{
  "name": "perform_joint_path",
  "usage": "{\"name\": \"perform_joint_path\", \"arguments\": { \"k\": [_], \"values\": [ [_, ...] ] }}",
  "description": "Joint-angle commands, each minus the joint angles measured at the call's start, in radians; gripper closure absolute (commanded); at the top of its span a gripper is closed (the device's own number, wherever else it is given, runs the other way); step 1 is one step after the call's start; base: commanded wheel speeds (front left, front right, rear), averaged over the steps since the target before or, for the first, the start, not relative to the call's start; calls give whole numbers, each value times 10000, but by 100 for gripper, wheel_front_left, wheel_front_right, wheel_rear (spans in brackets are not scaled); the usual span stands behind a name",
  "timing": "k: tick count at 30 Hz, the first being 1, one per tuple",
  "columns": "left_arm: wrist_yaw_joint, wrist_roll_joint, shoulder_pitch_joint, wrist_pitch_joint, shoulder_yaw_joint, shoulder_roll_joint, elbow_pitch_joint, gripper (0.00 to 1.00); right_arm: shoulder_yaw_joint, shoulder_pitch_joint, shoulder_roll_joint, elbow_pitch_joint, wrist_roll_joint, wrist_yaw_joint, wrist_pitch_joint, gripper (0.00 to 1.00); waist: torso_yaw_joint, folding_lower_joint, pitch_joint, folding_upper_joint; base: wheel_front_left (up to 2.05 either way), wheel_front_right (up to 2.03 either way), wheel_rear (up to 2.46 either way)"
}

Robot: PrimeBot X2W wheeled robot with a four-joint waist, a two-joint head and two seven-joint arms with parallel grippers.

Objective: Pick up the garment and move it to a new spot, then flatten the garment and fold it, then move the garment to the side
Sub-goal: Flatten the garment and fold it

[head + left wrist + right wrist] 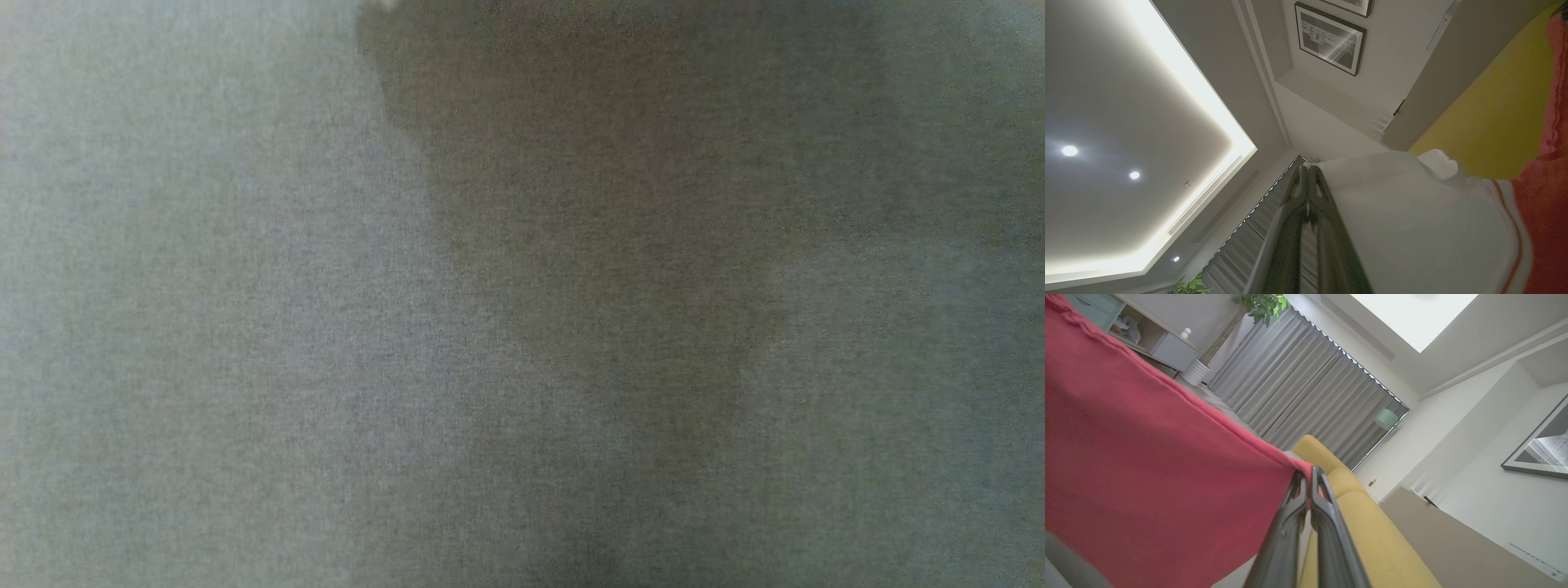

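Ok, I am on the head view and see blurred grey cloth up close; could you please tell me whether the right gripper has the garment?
Observer: Yes, the right gripper has its jaws shut on the hemmed edge of the red garment.
Operator: Thank you. And the left one?
Observer: The left gripper is shut on a white part of it.
Operator: Which way are the arms pointing?
Observer: About level: the left wrist view looks along its fingers at a lit ceiling, and the right wrist view at tall grey curtains.
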Motion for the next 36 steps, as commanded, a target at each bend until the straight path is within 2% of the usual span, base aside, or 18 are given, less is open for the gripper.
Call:
{"name": "perform_joint_path", "arguments": {
  "k": [1,5,6,10,16,22,29,36],
  "values": [
    [118,-171,320,-2,193,556,-637,100,17,170,-177,22,-76,-7,-165,100,96,-2,411,0,0,0,0],
    [356,-550,1994,-3,123,920,-1618,100,39,992,-245,259,87,-7,-361,100,88,-2,688,0,0,0,0],
    [356,-550,1994,-3,123,920,-1618,100,39,992,-245,259,87,-7,-361,100,88,-2,688,0,0,0,0],
    [1081,-683,4336,-4,23,1371,-2943,100,-405,2435,-409,231,319,-7,-570,100,44,-2,644,0,0,0,0],
    [2585,-766,8642,-4,-291,2178,-4790,100,-1877,6162,-428,-604,561,-7,-706,100,-185,-2,-46,0,0,0,0],
    [3365,-1128,11926,-4,-781,2533,-5365,100,-3740,10437,270,-2355,311,-7,-125,100,-447,-2,-759,0,0,0,0],
    [3586,-1381,13977,-5,-1188,2558,-5336,100,-5453,13794,1337,-4499,-320,-7,603,100,-642,-2,-1367,0,0,0,0],
    [3648,-1452,14764,-5,-1107,2491,-5629,100,-6271,15226,1736,-5550,-442,-7,968,100,-593,-2,-1604,0,0,0,0]
  ]
}}
